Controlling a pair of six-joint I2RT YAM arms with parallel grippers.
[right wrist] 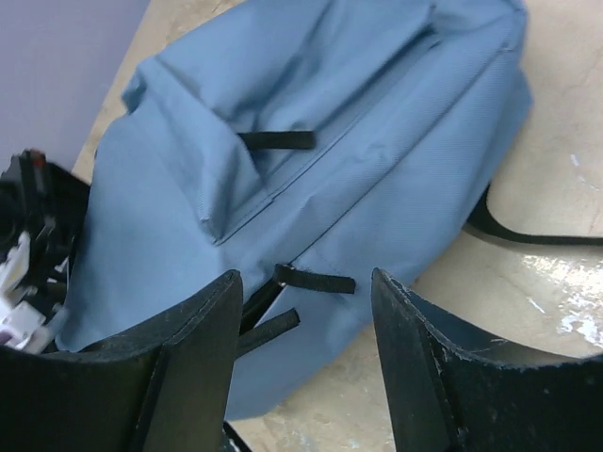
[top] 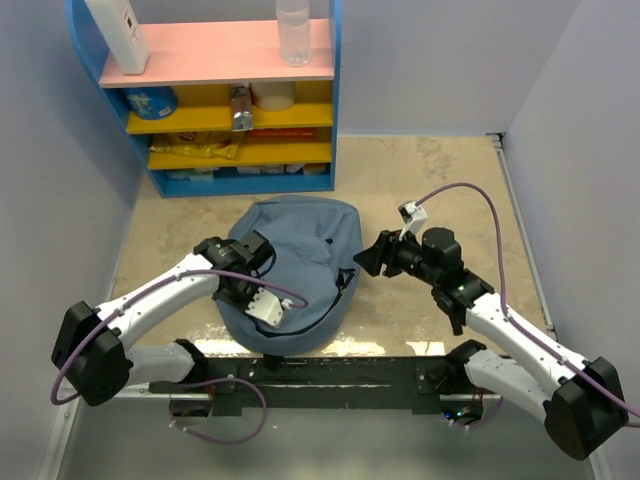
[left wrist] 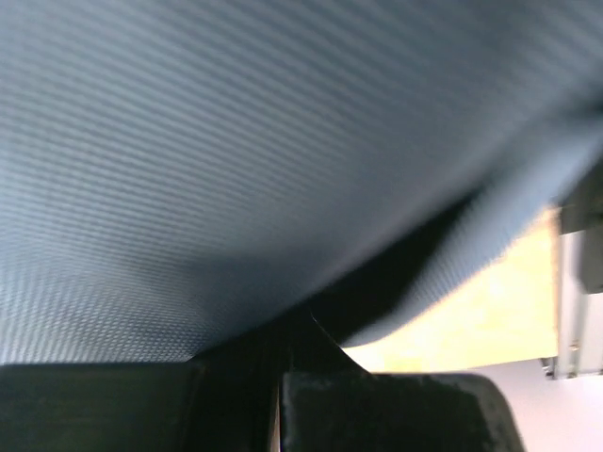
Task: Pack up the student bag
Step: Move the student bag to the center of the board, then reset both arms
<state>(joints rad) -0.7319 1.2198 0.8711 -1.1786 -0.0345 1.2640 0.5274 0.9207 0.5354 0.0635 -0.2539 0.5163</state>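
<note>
Student bag lying flat on the tabletop in the top view, in front of a colourful shelf, right hand just beside its right edge. Left wrist view: blue cloth all over, left hand shut tight, pinching a fold of the bag. Right wrist view: right hand open, holding nothing, bag just ahead, black zip pulls near the fingers.

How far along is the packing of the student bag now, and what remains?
Early stage. Nothing looks packed: the student bag lies on the table, apparently closed. In hand: the left pincer is shut on its fabric; the right pincer hangs open by the zipper pulls. Left: opening and filling it.
</note>
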